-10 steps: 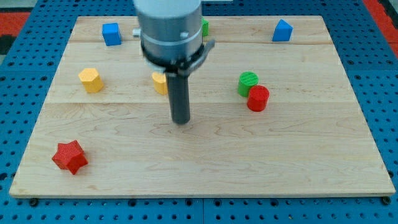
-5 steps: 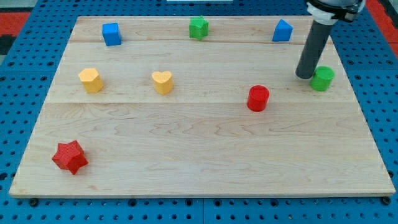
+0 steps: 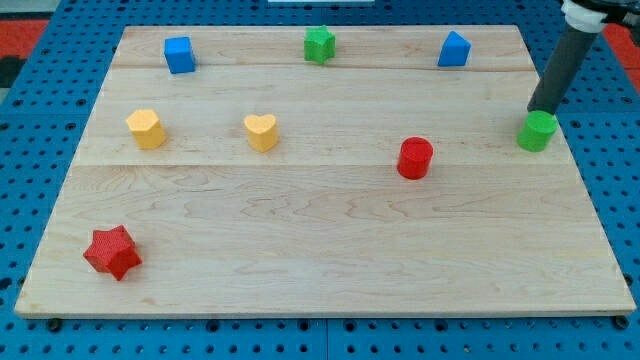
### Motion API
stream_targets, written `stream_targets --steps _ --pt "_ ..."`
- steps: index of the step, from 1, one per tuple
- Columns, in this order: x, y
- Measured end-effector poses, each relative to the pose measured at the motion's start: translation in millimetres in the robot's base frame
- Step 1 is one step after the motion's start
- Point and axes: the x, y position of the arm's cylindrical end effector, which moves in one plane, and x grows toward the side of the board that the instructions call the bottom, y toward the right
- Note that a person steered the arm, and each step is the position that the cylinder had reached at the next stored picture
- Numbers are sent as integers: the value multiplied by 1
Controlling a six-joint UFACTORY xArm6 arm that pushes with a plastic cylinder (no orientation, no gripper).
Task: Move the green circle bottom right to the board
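The green circle (image 3: 537, 131) stands near the board's right edge, a little above mid-height. My tip (image 3: 541, 110) is just above it in the view, touching or nearly touching its top side; the dark rod slants up to the view's top right. The red circle (image 3: 415, 158) stands well to the left of the green one.
The wooden board (image 3: 320, 250) also carries a green star-like block (image 3: 319, 44) at top centre, a blue cube (image 3: 179, 54) top left, a blue block (image 3: 454, 49) top right, a yellow hexagon (image 3: 146, 128), a yellow heart (image 3: 261, 131) and a red star (image 3: 112, 251) bottom left.
My tip swept from the board's middle to the right edge. The green circle moved right, away from the red circle, and now sits slightly lower near the right edge.
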Motion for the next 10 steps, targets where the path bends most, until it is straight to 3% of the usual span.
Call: stream_targets --steps 6,7,8,10 --pt "149 -26" --pt "119 -17" --pt "107 -63" --pt "145 -69"
